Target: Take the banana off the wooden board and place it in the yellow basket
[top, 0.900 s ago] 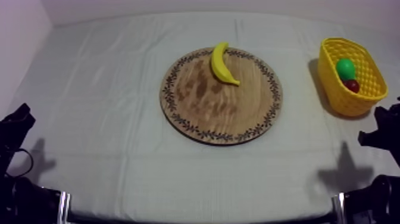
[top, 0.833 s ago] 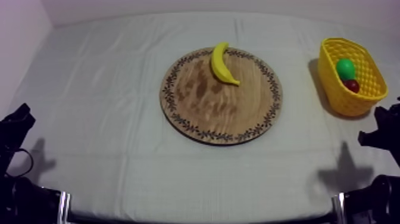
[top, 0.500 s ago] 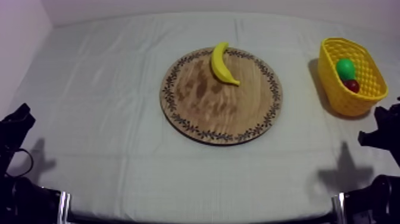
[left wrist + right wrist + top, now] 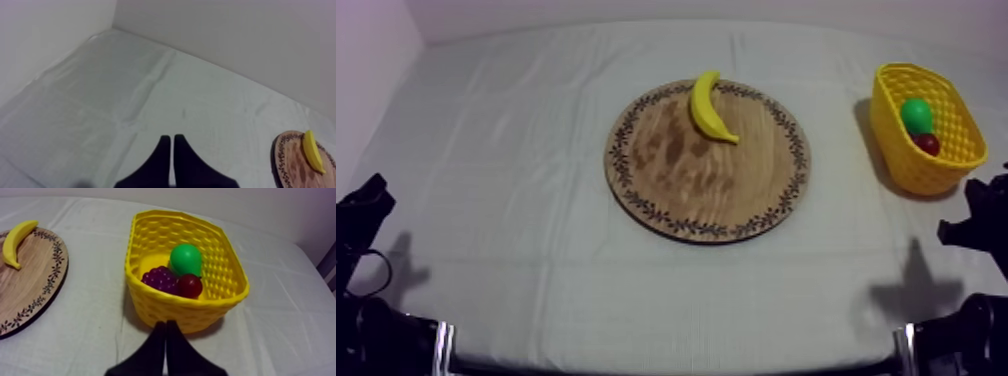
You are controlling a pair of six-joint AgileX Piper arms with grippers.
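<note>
Start state: banana (image 4: 710,108) not yet picked, both claws parked.
The banana lies flat near the far rim of the wooden board (image 4: 676,185); the yellow basket (image 4: 896,150) stands well apart, off the board's right side. Our left claw (image 4: 172,138) and right claw (image 4: 166,324) are each pressed together on nothing. The right one faces the basket, so we judge it better placed.

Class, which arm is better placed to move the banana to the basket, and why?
Right, probably. The right gripper rests just before the yellow basket, with the banana nearby on the wooden board; the left gripper sits farther from both.
</note>
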